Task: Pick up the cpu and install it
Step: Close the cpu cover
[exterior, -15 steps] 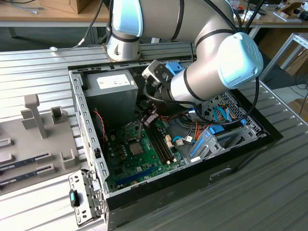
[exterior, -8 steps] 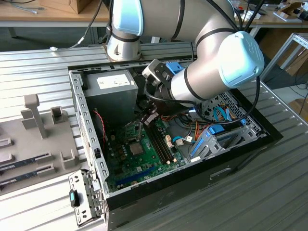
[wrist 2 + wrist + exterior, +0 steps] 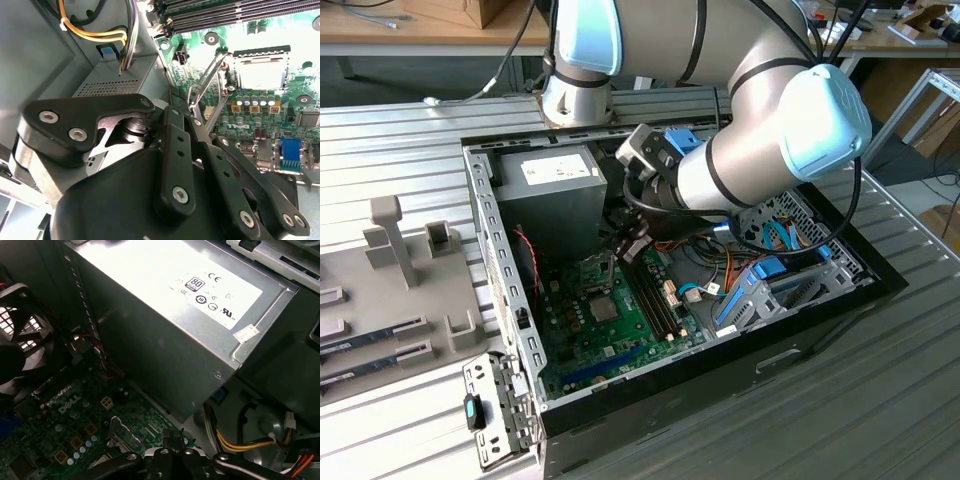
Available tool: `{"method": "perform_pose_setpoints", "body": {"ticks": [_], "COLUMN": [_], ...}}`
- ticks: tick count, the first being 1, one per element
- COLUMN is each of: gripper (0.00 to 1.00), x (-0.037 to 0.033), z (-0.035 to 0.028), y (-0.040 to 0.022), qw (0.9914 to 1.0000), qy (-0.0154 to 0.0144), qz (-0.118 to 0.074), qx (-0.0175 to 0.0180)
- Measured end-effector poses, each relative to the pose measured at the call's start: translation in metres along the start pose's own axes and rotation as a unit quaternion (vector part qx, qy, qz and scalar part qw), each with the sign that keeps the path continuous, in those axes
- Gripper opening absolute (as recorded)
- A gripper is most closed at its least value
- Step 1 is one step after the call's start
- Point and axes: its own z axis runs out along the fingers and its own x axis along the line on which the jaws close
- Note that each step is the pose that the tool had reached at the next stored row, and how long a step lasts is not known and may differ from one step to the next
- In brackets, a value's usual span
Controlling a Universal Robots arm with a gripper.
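The cpu [image 3: 262, 74] looks like a pale silvery square lying flat in the motherboard socket, washed out by the light. In the exterior view the socket [image 3: 597, 270] sits in the middle of the green board, inside the open computer case. The socket's metal hold-down frame [image 3: 212, 75] stands raised beside it. My gripper [image 3: 187, 112] hangs just off that frame, its black fingers drawn together with nothing visible between them. In the exterior view the gripper [image 3: 628, 245] is low inside the case, between the power supply and the socket. Its closed fingers [image 3: 167, 456] show in the first wrist view.
The grey power-supply box [image 3: 555, 175] stands close behind the gripper, with its cable bundle [image 3: 100, 35] alongside. Memory slots [image 3: 655, 295] run beside the socket. A case fan [image 3: 20, 340] and the case wall [image 3: 490, 230] bound the board. A grey parts tray [image 3: 390, 280] lies at the exterior view's left.
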Motion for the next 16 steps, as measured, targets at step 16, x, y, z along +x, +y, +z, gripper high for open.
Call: {"method": "perform_pose_setpoints", "body": {"ticks": [16], "gripper": [0.11], "x": [-0.0002], "z": [-0.003], "y": [0.0005], "qw": [0.99988], "qy": [-0.0067], "qz": [-0.008], "qx": [-0.0113]}}
